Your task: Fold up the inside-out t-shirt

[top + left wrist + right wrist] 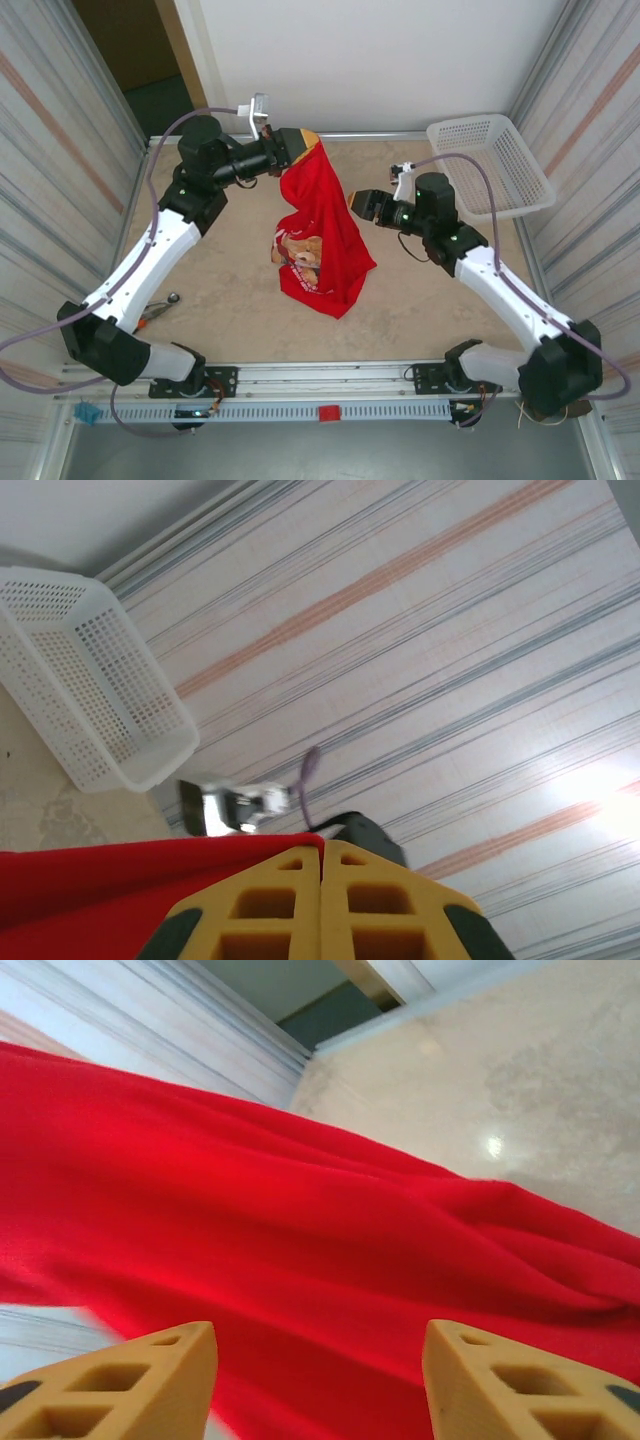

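The inside-out t-shirt (322, 225) is bright red and hangs as a long drape from its top corner down to the table, where its lower part lies bunched with a pale printed graphic (300, 252) showing. My left gripper (305, 146) is raised at the back of the table, shut on that top corner. In the left wrist view its yellow fingers (290, 895) meet with red cloth (100, 880) pinched between them. My right gripper (356, 204) hovers open just right of the hanging cloth. From the right wrist the t-shirt (300, 1220) spreads close ahead of the open right gripper (320, 1352), not touching it.
A white mesh basket (495, 165) stands at the back right corner, also seen from the left wrist as the basket (90, 680). A small metal tool (160, 308) lies on the table near the left arm. Striped walls close in both sides.
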`<control>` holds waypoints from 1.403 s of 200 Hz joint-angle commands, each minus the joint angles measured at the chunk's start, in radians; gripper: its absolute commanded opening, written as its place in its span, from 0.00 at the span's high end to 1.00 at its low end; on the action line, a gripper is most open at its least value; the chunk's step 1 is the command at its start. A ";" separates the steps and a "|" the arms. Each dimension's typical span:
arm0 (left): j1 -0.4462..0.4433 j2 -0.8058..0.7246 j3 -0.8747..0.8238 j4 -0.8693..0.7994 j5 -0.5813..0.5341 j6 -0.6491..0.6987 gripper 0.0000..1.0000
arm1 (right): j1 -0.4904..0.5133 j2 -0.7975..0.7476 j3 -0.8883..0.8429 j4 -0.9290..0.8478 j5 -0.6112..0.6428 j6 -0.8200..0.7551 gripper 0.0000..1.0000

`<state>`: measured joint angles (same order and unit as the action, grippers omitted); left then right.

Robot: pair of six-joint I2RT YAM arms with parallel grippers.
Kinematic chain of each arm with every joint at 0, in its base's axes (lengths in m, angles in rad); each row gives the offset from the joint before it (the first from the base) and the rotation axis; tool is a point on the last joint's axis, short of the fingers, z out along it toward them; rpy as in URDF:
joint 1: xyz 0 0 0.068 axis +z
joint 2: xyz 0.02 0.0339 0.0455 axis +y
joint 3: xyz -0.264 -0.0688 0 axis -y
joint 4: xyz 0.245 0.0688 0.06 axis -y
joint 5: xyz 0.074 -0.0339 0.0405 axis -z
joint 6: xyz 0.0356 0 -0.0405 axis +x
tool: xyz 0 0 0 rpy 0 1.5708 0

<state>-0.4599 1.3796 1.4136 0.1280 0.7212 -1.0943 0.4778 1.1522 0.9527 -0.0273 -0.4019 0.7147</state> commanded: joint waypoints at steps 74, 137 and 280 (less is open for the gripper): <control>-0.035 -0.008 -0.002 0.012 -0.030 -0.029 1.00 | 0.228 0.100 0.276 -0.050 0.181 -0.135 0.35; -0.039 -0.016 -0.022 -0.027 -0.097 -0.004 1.00 | 0.217 0.153 0.310 -0.037 0.159 -0.162 1.00; 0.007 -0.166 -0.312 -0.133 -0.249 0.283 0.32 | -0.016 0.028 0.088 0.283 -0.361 -0.014 1.00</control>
<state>-0.3939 1.3270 1.1297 -0.0105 0.5224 -0.9119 0.4683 1.1744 1.0435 0.1669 -0.7212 0.6651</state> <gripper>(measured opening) 0.678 0.047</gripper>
